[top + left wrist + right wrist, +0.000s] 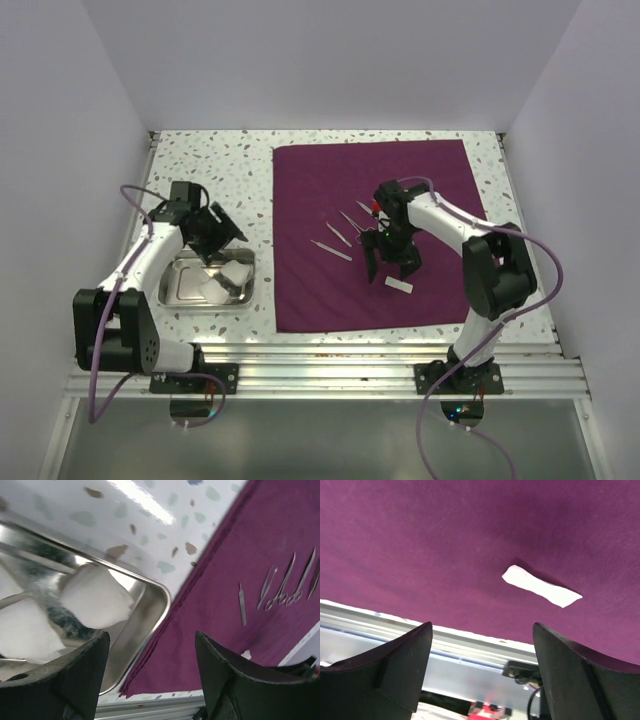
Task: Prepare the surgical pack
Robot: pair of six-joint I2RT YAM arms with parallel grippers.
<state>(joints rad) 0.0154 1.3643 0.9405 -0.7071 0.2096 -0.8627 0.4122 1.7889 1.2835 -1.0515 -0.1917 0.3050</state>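
The white speckled worktop [210, 170] carries everything. A large dark-purple square cloth [330, 190] lies flat on its right half, running from close to the far edge down to the near edge.

Off the cloth's left edge, near the near-left corner of the worktop, sits a small shiny rectangular steel tray [180, 285]. Its right rim is just beside the cloth, and from the left wrist the two seem to touch. The left tool [150, 645] hangs over the tray's far-right part with its dark fingers [75, 680] spread wide and nothing between them. The right tool [482, 630] hangs over the cloth, right of its middle, likewise spread wide and holding nothing.

Two white gauze squares lie inside the tray, one [237, 272] at its right end and one [213, 291] nearer its middle, touching or nearly so.

About the middle of the cloth lie thin silver instruments [340, 235] in a slanted row, side by side and apart. Which are scissors and which tweezers I cannot tell from above. The left wrist view shows ring handles on some.

A small flat white strip [399, 286] lies on the cloth towards its near edge, close under the right tool.
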